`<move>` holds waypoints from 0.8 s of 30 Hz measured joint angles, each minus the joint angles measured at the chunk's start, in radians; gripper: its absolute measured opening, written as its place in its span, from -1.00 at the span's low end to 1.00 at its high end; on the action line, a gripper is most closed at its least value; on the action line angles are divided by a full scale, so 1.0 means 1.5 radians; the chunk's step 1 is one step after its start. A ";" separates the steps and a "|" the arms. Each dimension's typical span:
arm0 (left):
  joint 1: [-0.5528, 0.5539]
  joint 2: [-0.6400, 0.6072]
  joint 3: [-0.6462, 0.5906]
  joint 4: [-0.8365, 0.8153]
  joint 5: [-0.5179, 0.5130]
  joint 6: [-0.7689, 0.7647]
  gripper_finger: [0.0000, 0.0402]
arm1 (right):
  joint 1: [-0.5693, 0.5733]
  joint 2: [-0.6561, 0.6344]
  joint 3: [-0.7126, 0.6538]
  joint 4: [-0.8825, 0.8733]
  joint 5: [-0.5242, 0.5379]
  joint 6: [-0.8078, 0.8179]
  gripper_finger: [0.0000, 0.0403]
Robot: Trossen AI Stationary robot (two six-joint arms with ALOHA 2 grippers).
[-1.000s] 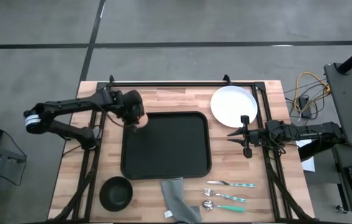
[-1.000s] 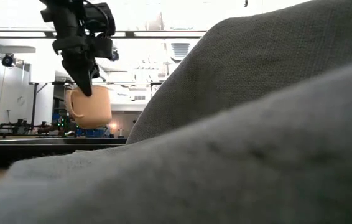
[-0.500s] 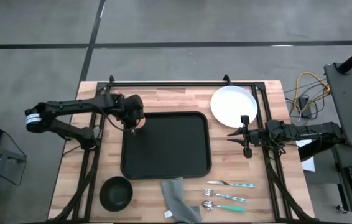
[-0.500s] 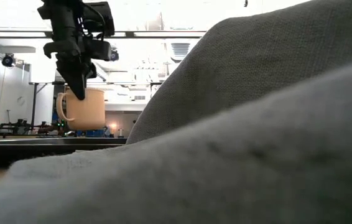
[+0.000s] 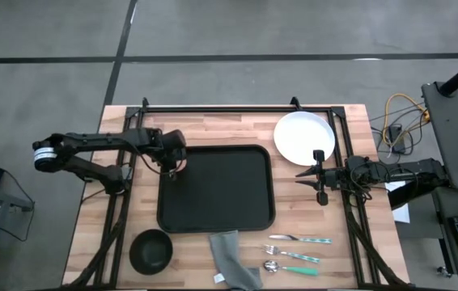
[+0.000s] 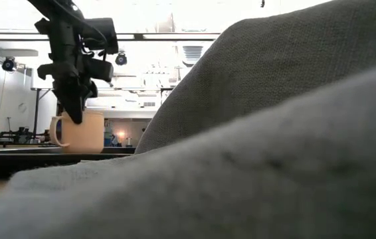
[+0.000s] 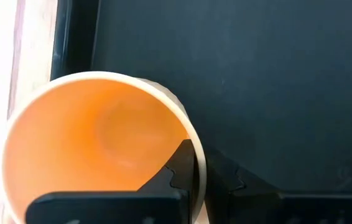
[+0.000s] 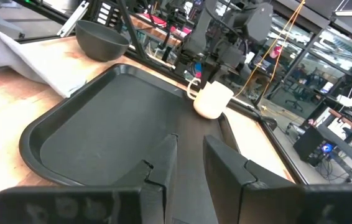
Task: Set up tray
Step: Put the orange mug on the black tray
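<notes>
A tan mug (image 6: 80, 131) with an orange inside (image 7: 95, 137) stands upright in the far left corner of the black tray (image 5: 217, 190); it also shows in the right wrist view (image 8: 212, 99). My left gripper (image 5: 172, 160) is above it, shut on its rim. In the low view the mug's base looks down on the tray. My right gripper (image 5: 310, 175) waits open and empty at the table's right, just beyond the tray's right edge, pointing toward the tray. My left gripper pinches the mug's rim wall (image 7: 196, 158) between its two fingers, one finger (image 7: 179, 165) inside the mug and one (image 7: 226, 177) outside. The fingers come from above, pointing down. The mug is upright, its handle (image 6: 55, 131) toward the table's left.
A round white plate (image 5: 304, 136) lies at the far right. A small black bowl (image 5: 150, 250) stands at the near left. A grey cloth (image 5: 235, 259) lies at the near edge and fills most of the low view (image 6: 274, 133). Cutlery (image 5: 298, 250) lies to its right.
My left gripper has gone down and a little toward the table's near edge with the mug. The mug, first lifted clear and tilted, has come upright and down into the tray's far left corner.
</notes>
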 joint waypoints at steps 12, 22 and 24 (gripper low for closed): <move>0.000 -0.001 -0.009 0.001 -0.050 0.000 -0.99 | 0.000 0.000 0.000 0.000 0.000 0.000 -0.66; 0.000 0.000 -0.010 -0.001 -0.056 -0.028 -0.80 | 0.000 0.000 0.000 0.000 0.000 0.000 -0.66; 0.000 0.000 -0.010 -0.001 -0.056 -0.028 -0.73 | 0.000 0.000 0.000 0.000 0.000 0.000 -0.66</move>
